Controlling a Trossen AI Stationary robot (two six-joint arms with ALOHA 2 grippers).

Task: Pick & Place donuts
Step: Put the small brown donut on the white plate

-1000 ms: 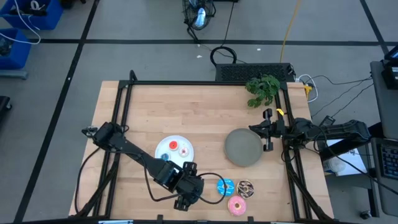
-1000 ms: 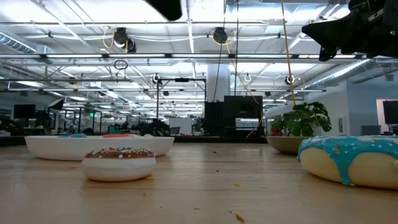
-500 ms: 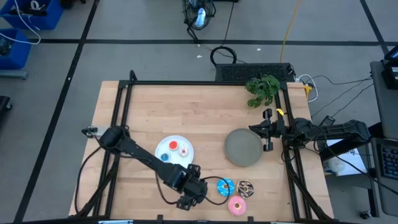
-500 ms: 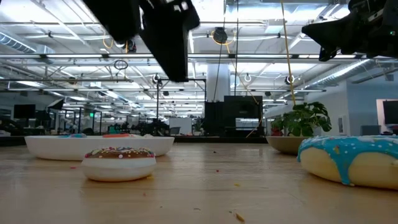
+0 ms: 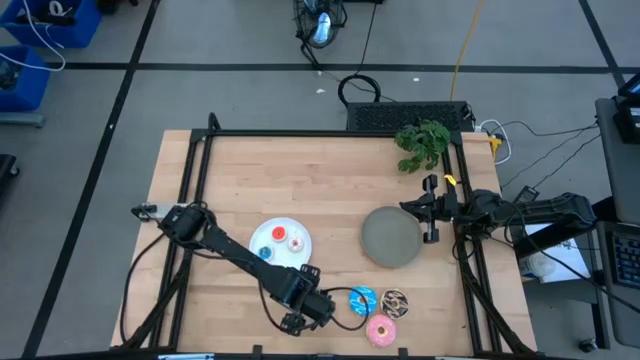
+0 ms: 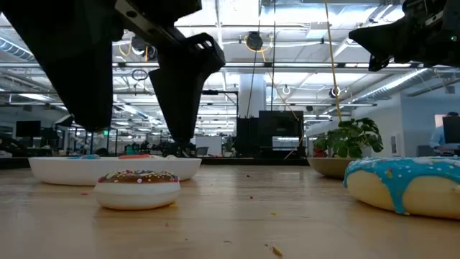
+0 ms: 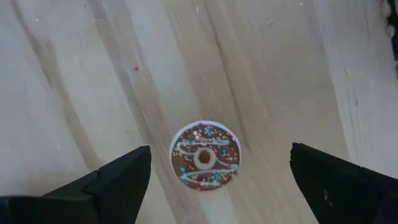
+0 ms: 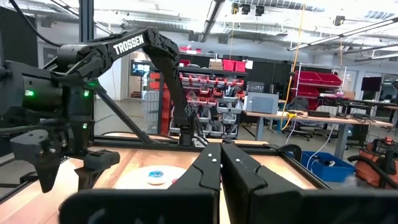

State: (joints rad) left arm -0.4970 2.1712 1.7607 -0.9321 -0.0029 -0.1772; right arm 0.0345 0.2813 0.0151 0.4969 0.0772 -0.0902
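Observation:
In the left wrist view a tiny brown sprinkled donut lies flat on the wood. My left gripper is open above it, one finger on each side, touching nothing. In the low view the same donut sits below the left gripper. From above, the left gripper hides it. The larger blue, brown sprinkled and pink donuts lie to its right. Tiny red, blue and pink-white donuts rest on the white plate. My right gripper is shut, waiting at the table's right edge.
A grey round plate sits right of the white one, just in front of the right gripper. A green plant stands at the far right corner. Black frame rails run along the table's left, far and right sides. Bare wood lies across the far half.
My left gripper has come almost straight down over the tiny brown donut. In the low view its fingers have dropped into the picture from above. The donuts and my right arm have stayed put.

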